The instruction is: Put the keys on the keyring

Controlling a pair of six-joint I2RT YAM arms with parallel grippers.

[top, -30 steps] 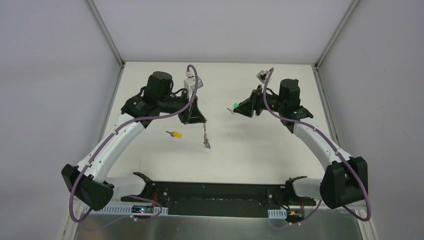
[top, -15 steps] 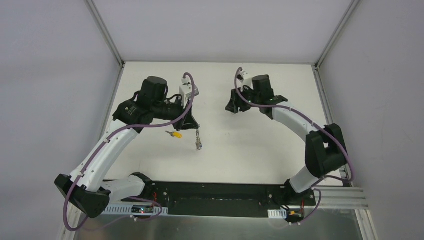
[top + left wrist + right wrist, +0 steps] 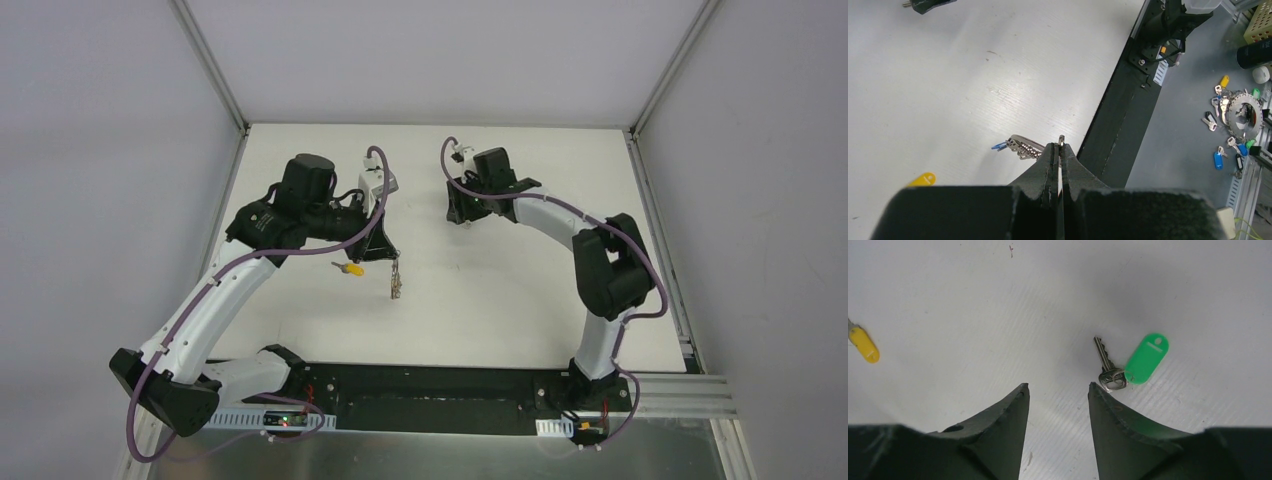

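My left gripper (image 3: pixel 392 255) (image 3: pixel 1060 146) is shut on the thin silver keyring (image 3: pixel 1062 140), whose edge pokes out above the fingertips. A fan of small silver keys (image 3: pixel 1024 147) with a blue-headed one (image 3: pixel 999 146) hangs from it above the table (image 3: pixel 500 290). The yellow-headed key (image 3: pixel 350 268) (image 3: pixel 923 179) (image 3: pixel 864 347) lies on the table just left of that gripper. The green-headed key (image 3: pixel 1146 359) lies flat, its metal blade (image 3: pixel 1103 356) close beside my right finger. My right gripper (image 3: pixel 462 212) (image 3: pixel 1058 387) stands open just above the table with nothing between its fingers. It hides the green key in the top view.
A black base rail (image 3: pixel 430 385) (image 3: pixel 1118 125) runs along the table's near edge. Beyond it, in the left wrist view, spare keys and tags (image 3: pixel 1235 112) lie on a grey surface. White walls close the table in on the left, right and far sides.
The right arm has swung left and lowered over the green key, and its jaws have narrowed a little. The left arm shifted slightly left with the keyring, then held still.
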